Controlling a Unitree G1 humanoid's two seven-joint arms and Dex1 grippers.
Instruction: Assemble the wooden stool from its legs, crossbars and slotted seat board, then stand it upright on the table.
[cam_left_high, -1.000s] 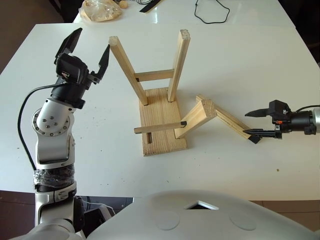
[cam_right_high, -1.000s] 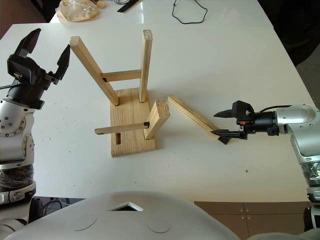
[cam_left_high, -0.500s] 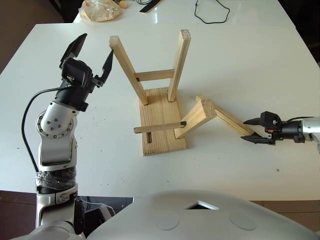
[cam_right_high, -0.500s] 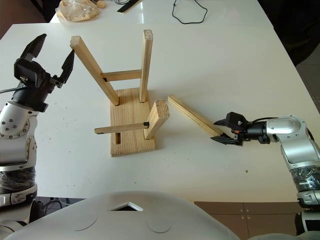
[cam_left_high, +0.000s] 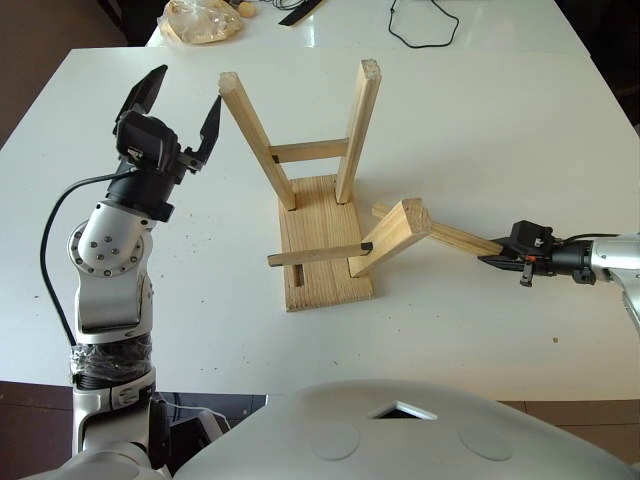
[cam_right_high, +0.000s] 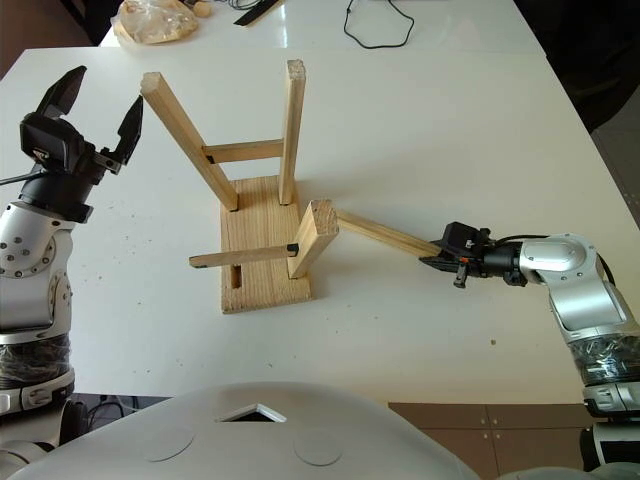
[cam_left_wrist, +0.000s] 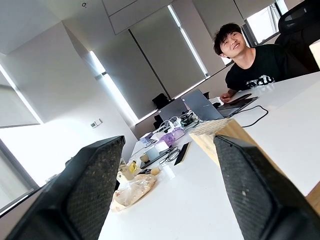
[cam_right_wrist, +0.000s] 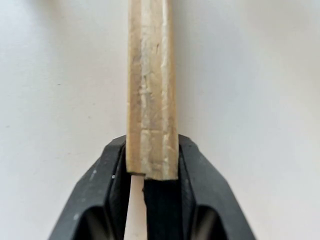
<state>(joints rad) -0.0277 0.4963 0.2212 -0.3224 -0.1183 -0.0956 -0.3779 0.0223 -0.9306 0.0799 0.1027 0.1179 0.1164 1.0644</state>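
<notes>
The slotted seat board (cam_left_high: 325, 270) lies flat mid-table. Two legs stand in it: a tilted one (cam_left_high: 255, 135) and an upright one (cam_left_high: 358, 130), joined by a crossbar (cam_left_high: 308, 152). A thick third leg (cam_left_high: 392, 236) stands in the board near its right edge, with a thin crossbar (cam_left_high: 318, 255) running left from it. A long wooden bar (cam_left_high: 435, 232) lies to the right. My right gripper (cam_left_high: 503, 258) is shut on its outer end (cam_right_wrist: 152, 100), fingers (cam_right_wrist: 116, 160) pressed on both sides. My left gripper (cam_left_high: 183, 95) hangs open, raised just left of the tilted leg's top (cam_left_wrist: 220, 132).
A crumpled bag (cam_left_high: 203, 20), a black cable (cam_left_high: 425, 28) and a dark flat object (cam_left_high: 300, 10) lie on the table behind. White tabletop (cam_left_high: 480, 130) stretches right and behind the stool; the front edge (cam_left_high: 200, 385) is near.
My right gripper has moved in and shut on the bar's outer end, and the bar has swung to a flatter angle. My left gripper shifted slightly and stays open.
</notes>
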